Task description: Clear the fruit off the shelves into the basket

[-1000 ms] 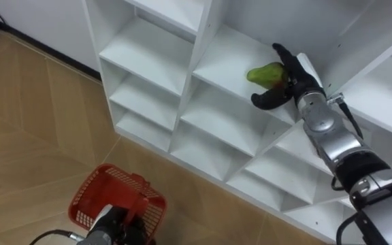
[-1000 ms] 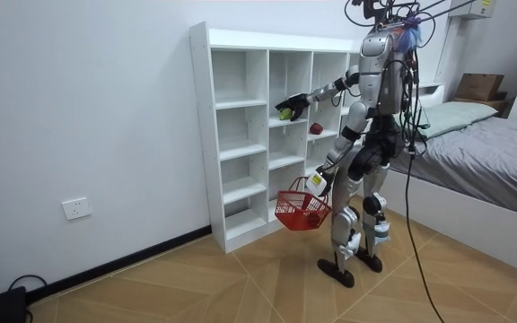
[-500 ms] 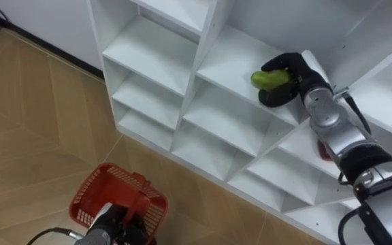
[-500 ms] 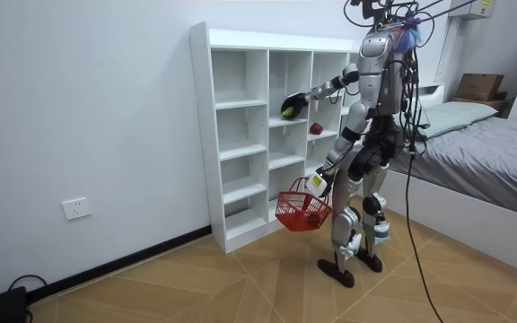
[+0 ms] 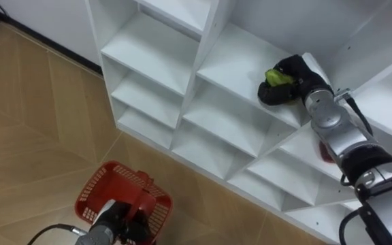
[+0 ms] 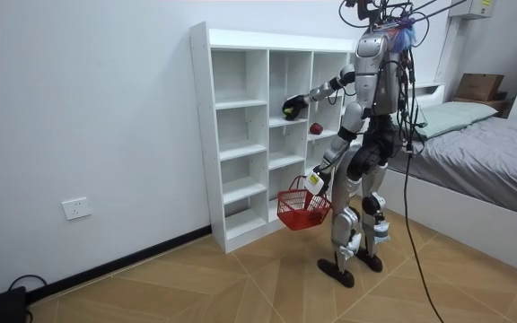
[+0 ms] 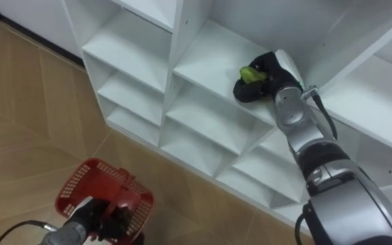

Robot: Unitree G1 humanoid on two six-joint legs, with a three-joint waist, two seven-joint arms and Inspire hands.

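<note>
Stance: your robot stands facing the closet (image 6: 258, 135), right arm stretched up to it, left arm hanging low by its leg.
Right hand (image 5: 292, 87): clenched round the green fruit (image 5: 273, 75); you can see the dark fingers wrapped over it, with a patch of green showing on the side towards the closet's left.
Green fruit: inside a compartment of the closet's middle column, in your right hand, just above that shelf board near its front edge. You can't tell whether it touches the board.
Left hand (image 5: 118, 221): closed on the handle of the basket (image 5: 90, 203), low at the view's bottom edge.
Basket: red mesh, hanging upright over the floor (image 5: 26, 122) in front of the closet's lowest shelves.
Red fruit (image 6: 315, 128): lying in the next column, one shelf lower than your right hand.
</note>
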